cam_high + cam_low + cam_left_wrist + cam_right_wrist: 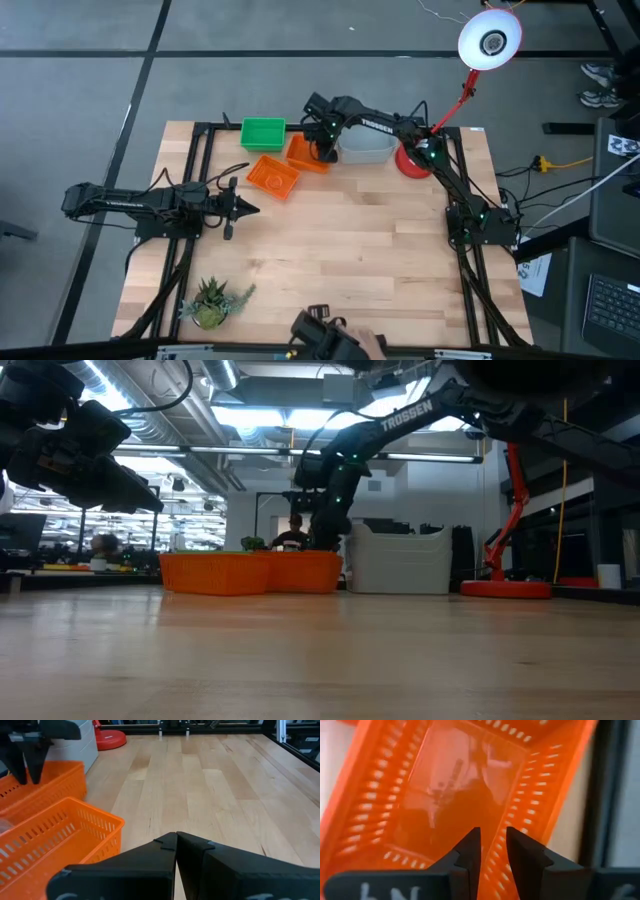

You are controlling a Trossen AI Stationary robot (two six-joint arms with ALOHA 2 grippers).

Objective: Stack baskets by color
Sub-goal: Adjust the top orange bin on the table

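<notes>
I have the right gripper (pixel 325 152) reaching across the far side of the table, above the farther orange basket (pixel 306 154). In its wrist view the two dark fingers (pixel 470 851) stand a little apart with the basket's slatted wall running between them, but it is open above the basket, gripping nothing. The plastic is glossy inside, with a smooth floor and rows of small slots along the sloping walls.

A second orange basket (pixel 273 176) sits nearer and to the left, touching the first at a corner, both skewed on the pale wooden table (pixel 350 260). The bright green basket (pixel 263 133) lies at the far edge, left of the orange ones. The translucent grey-white basket (pixel 366 147) stands just right of the gripper, with ribbed, upright walls.

White letters on the right arm (pixel 406 415) read TROSSEN.

My left gripper (pixel 240 208) waits at the left, its fingers pressed together and holding nothing. A round red lamp base (pixel 412 161) sits just right of the grey basket.
</notes>
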